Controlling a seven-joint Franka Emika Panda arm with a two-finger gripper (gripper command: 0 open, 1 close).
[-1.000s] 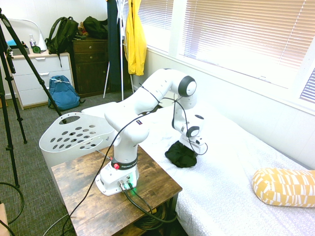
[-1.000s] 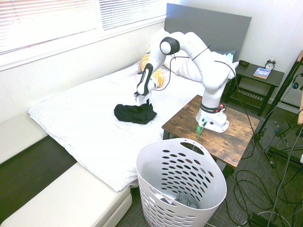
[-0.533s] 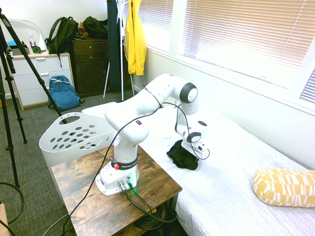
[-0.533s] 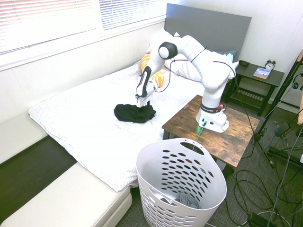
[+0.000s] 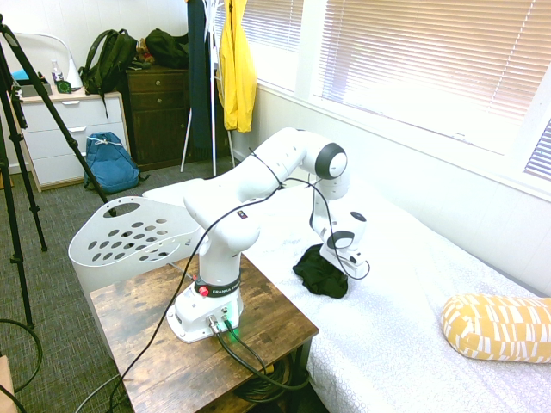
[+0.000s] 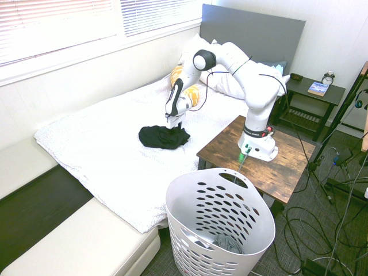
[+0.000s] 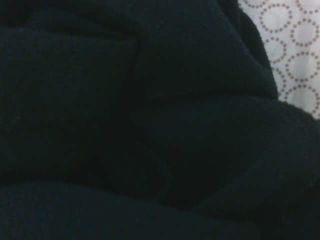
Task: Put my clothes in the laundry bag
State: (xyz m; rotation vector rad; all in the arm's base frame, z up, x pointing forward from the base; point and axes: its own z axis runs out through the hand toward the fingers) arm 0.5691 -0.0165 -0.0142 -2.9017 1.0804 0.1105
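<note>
tool down on the black clothes, basket waiting by the table

around the scene first: the white laundry bag (image 6: 221, 221), really a holed plastic basket, stands on the floor at the corner of the wooden table (image 6: 287, 167) that carries the arm, well apart from the bed (image 6: 103, 149). something grey lies in its bottom. the table sits beside the basket and the spot on the bed where the arm is working. up the bed there's a yellow patterned pillow (image 5: 499, 327), clear of the action, with white pillows against a grey headboard (image 6: 253, 34) behind it. across the room, a yellow jacket (image 5: 237, 69) hangs by the window, a blue backpack (image 5: 112, 162) leans on the floor by a white dresser, and a black backpack (image 5: 108, 58) rests on top of the furniture. a nightstand (image 6: 313, 95) holds a small clock and a book.

now the hard parts: the wrist view is almost all dark, just folds of black fabric filling it, with a small corner of the ring-patterned bedspread (image 7: 295, 45) showing. no detail of the fingertips there at all.

and the clothes (image 6: 164, 137): a black heap on the white bedspread, near the bed's edge on the table side. the tool (image 6: 174, 123) points straight down and sits right at the top of that heap on its pillow-ward side. in both outside views its tips sink into the dark fabric, so how far apart the fingers stand, and whether they've got cloth between them, i can't tell.
</note>
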